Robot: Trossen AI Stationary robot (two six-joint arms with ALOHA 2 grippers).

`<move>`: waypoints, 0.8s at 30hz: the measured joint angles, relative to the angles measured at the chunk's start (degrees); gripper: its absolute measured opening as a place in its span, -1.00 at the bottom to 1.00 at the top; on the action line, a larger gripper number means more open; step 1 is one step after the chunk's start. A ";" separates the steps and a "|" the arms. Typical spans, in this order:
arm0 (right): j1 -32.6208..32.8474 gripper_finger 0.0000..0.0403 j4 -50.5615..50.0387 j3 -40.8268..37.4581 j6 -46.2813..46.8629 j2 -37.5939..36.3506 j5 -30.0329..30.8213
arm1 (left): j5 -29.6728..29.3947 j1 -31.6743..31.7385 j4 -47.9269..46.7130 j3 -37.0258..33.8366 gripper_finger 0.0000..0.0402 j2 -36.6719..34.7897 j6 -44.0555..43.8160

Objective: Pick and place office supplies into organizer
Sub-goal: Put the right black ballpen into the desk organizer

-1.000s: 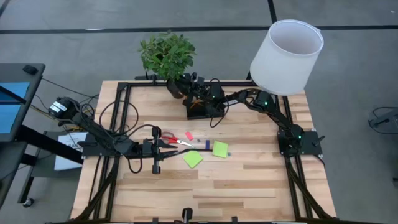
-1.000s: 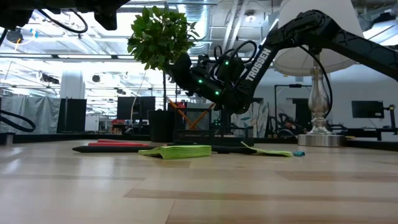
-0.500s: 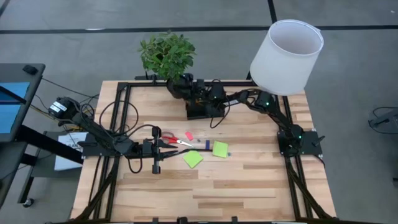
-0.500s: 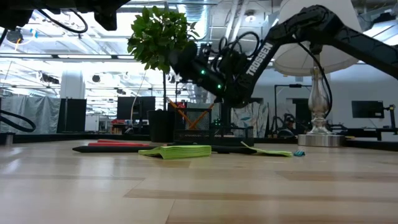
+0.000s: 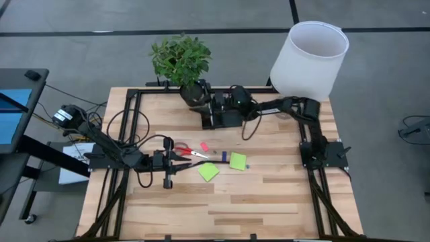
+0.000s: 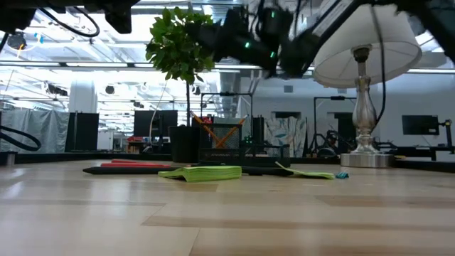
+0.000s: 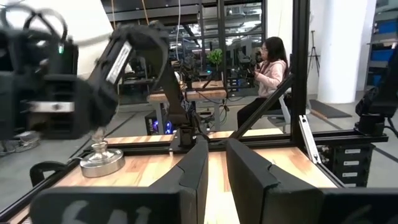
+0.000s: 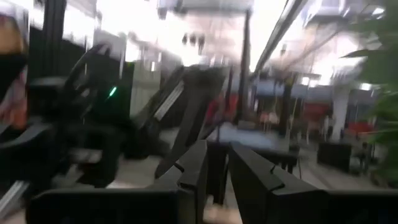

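Organizer point(image 5: 218, 115) has right gripper point(image 5: 207, 107) above it, jaws nearly closed, empty; left gripper point(image 5: 176, 156) likewise; next: fetch scissors point(image 5: 188, 151).

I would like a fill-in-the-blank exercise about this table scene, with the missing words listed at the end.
1. The two sticky-note pads are ____ in colour.
2. The scissors have ____ handles.
3. The organizer stands beside the potted ____.
4. The right tool hangs above the ____.

Missing words: green; red; plant; organizer
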 joint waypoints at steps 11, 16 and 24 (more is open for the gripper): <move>11.53 -0.69 -45.25 -1.78 -20.66 -18.81 16.15 | 0.33 -0.13 -0.37 0.00 -0.74 0.00 0.20; 15.19 -0.69 -63.46 -1.78 -20.22 -23.34 24.28 | 0.35 -0.13 -0.52 0.00 -0.74 0.00 0.25; 17.95 -0.69 -80.20 -2.52 -10.82 -23.32 27.02 | 0.35 -0.11 1.09 0.00 -0.74 -0.02 5.03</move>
